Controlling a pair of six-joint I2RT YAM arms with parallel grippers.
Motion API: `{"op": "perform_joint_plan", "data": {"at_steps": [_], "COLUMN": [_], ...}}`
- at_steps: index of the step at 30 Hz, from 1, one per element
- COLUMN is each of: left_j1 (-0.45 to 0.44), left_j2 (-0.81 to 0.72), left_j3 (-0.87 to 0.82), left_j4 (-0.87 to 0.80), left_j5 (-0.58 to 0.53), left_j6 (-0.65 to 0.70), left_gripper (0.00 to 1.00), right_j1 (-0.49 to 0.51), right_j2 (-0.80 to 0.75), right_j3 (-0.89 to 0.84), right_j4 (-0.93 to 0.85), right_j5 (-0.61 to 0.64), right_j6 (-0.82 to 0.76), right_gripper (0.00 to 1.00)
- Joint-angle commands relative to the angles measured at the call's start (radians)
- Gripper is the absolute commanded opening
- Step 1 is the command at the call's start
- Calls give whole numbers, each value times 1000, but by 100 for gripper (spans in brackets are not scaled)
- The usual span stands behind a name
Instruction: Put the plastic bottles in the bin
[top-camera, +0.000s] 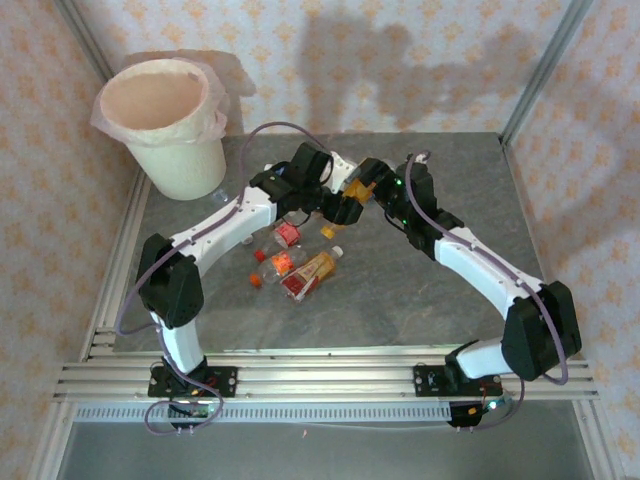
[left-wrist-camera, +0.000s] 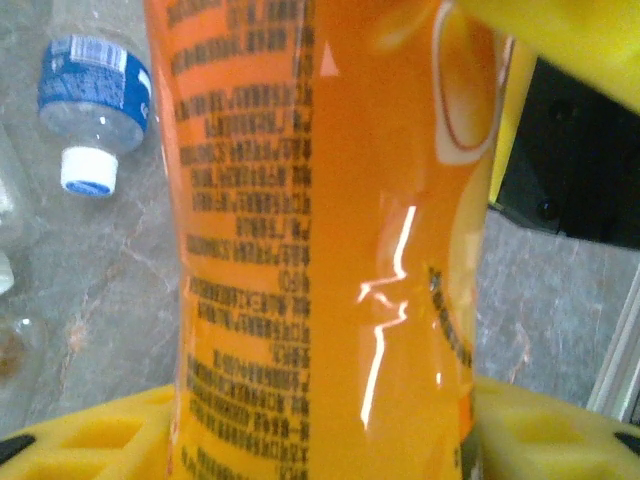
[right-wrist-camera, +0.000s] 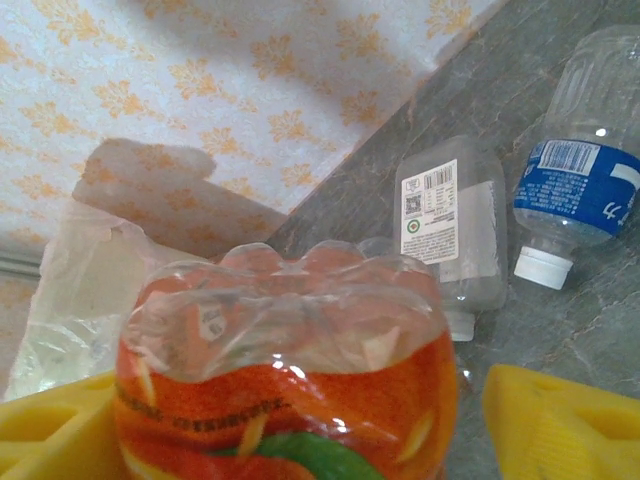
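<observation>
Presently: both arms meet over the middle of the counter (top-camera: 420, 290), their ends close together with one orange-label bottle (left-wrist-camera: 330, 250) raised between them, clear of the surface.

Left tool (left-wrist-camera: 320, 445): yellow pads sit flush on both sides of the bottle's body, so it is closed on it. Right tool (right-wrist-camera: 300, 420): the clear base of a bottle with an orange label sits between its fingers, one finger against it. A sliver of counter shows beside the other finger (contact may lie below the frame edge), so grip or release cannot be told.

Judgement: a hand-over step, right to left, with one bottle shared between the two. Left wrist view shows a second yellow finger at upper right, which fits this.

Bin (top-camera: 180, 165) stands at the far left corner, well apart from the held bottle and on the left arm's side.

On the counter: a blue-label bottle (left-wrist-camera: 95, 90) with a white cap, a white-label bottle (right-wrist-camera: 450, 220) lying beside it, and loose bottles (top-camera: 310, 272) near the middle.

Next move calls for the right tool to be fully open before the left arm swings. The left arm then carries the bottle above the bin's rim and releases it there. Thin crushable plastic, so it may slip if squeezed unevenly.
</observation>
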Motion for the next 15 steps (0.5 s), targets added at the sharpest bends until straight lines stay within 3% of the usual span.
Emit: {"op": "perform_joint_plan", "data": {"at_steps": [1, 8, 15], "left_j1": [8, 34, 67], "left_j2": [-26, -53, -101], "left_j3": [-26, -65, -108], "left_j4": [41, 77, 104], "left_j5": [-76, -74, -79], "left_j6": [-15, -33, -42], "left_gripper": [59, 59, 59], "right_j1": [-6, -24, -37], "right_j2": [-59, -140, -179], "right_j3": [48, 17, 15], "right_j4": [-17, -60, -67], "right_j5": [16, 166, 176], "right_j6": [17, 21, -47], "right_gripper": [88, 98, 99]}}
